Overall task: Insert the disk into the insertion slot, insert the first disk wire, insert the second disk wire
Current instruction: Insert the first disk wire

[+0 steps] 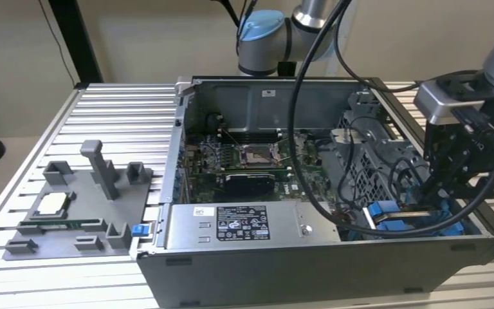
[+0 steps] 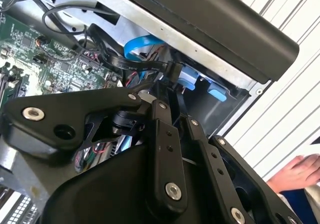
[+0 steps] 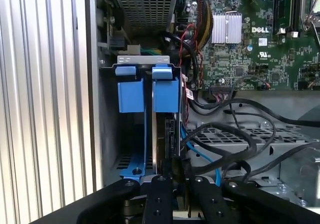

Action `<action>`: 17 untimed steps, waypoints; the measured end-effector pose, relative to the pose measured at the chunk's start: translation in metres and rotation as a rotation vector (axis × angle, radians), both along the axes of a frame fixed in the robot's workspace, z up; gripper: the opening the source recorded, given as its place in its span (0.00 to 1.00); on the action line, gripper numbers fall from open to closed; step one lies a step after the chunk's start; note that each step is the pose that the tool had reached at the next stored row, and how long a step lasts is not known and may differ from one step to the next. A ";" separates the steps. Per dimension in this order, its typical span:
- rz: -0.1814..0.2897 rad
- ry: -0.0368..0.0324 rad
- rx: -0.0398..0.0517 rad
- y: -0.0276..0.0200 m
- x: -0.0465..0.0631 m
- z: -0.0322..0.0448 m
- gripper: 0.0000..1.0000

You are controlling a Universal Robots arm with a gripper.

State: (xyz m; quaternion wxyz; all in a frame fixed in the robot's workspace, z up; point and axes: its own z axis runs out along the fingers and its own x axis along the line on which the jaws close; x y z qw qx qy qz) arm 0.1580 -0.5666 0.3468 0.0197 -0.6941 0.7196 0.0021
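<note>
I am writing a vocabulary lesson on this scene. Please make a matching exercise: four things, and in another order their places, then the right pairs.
Things
1. flat silver disk in a bright blue plastic frame
2. grey metal power-supply box with a white label
3. green circuit board
4. grey plastic fixture tray

Places
A. on the slatted metal table, at the exterior view's left
B. on edge in the grey metal drive bay
C. flat on the open computer case's floor
D. against the case wall nearest the exterior camera

Pairs: 1-B; 2-D; 3-C; 4-A
</note>
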 end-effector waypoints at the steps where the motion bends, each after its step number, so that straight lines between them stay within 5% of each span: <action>1: 0.000 -0.0011 0.0001 0.0000 0.000 -0.0002 0.00; 17: 0.000 -0.0062 -0.0001 0.0011 -0.002 -0.0026 0.00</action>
